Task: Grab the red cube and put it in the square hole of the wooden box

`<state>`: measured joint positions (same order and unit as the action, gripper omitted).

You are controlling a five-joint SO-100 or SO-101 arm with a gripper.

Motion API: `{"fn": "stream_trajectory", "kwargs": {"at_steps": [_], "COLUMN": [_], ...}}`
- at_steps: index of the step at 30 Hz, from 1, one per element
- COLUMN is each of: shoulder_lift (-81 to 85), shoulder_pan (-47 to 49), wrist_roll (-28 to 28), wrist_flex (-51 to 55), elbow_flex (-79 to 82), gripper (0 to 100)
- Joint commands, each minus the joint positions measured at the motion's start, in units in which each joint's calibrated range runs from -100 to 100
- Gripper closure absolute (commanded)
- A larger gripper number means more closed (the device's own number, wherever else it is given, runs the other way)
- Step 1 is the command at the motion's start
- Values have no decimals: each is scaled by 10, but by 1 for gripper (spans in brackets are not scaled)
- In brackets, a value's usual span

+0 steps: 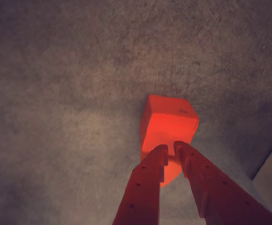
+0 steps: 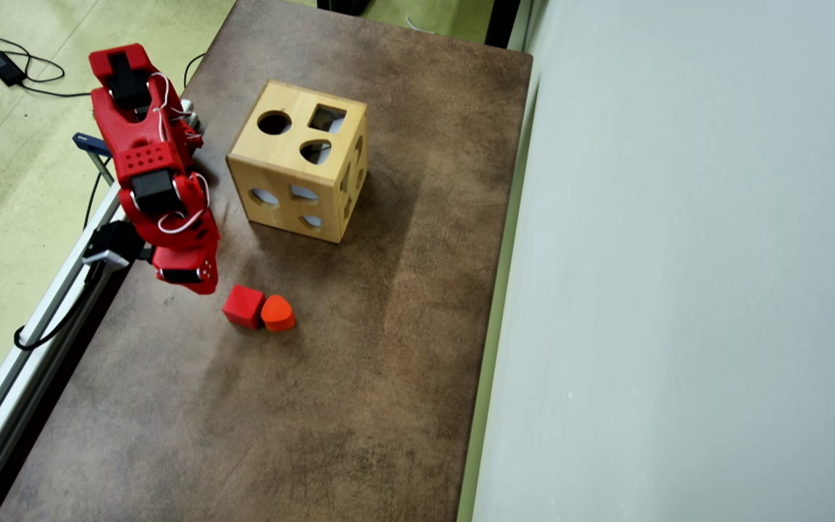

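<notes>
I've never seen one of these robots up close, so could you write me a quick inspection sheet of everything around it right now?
Surface: brown mottled table, bare apart from the items below.
Job's things: red cube lies on the table, touching an orange block; wooden box stands apart from them, its square hole on top and unblocked.
Clutter: only the orange block.
Gripper: gripper is near the cube in the wrist view, fingers close together, holding nothing.
Cables: white wires on the arm; black cable on the floor.
Surroundings: green floor, pale wall, metal rail along the table edge.
</notes>
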<state>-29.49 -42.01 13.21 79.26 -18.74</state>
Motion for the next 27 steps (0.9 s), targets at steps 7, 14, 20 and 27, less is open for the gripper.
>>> {"fn": "stream_trajectory", "kwargs": {"at_steps": [7, 14, 20, 27], "shoulder_lift": [2, 2, 1, 4], "shoulder_pan": [0, 6, 17, 16], "wrist_roll": [28, 24, 23, 3], "wrist_flex": [-53, -48, -48, -48], "elbow_flex": [-22, -12, -12, -12], "gripper": [97, 96, 96, 96]}}
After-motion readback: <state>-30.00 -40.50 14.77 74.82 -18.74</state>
